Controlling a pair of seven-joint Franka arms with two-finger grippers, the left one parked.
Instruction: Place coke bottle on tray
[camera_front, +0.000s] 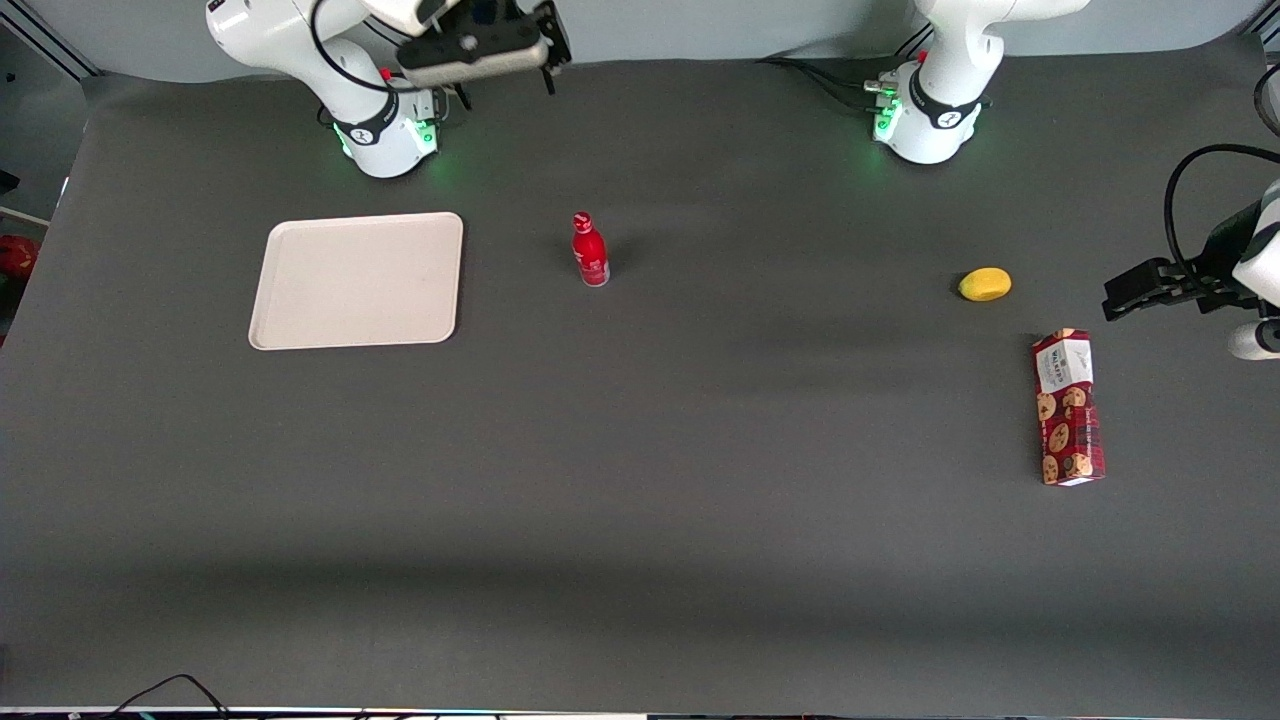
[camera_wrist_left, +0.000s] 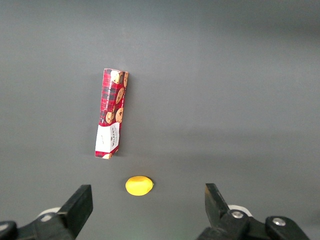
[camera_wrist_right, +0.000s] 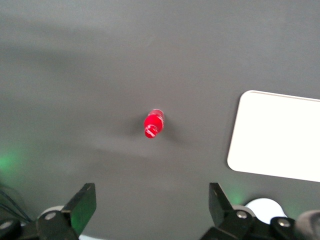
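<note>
The small red coke bottle (camera_front: 590, 250) stands upright on the dark table, a short way from the cream tray (camera_front: 357, 281), toward the parked arm's end. The tray lies flat and bare. In the right wrist view the bottle (camera_wrist_right: 153, 124) shows from above, with the tray (camera_wrist_right: 280, 136) beside it. My right gripper (camera_front: 548, 45) hangs high above the table near its arm's base, farther from the front camera than bottle and tray. It is open and empty, its fingertips (camera_wrist_right: 86, 199) wide apart.
A yellow lemon-like fruit (camera_front: 985, 284) and a red cookie-printed box (camera_front: 1068, 407) lie toward the parked arm's end of the table; both also show in the left wrist view, fruit (camera_wrist_left: 139, 185) and box (camera_wrist_left: 111, 113). The arm bases stand along the table's back edge.
</note>
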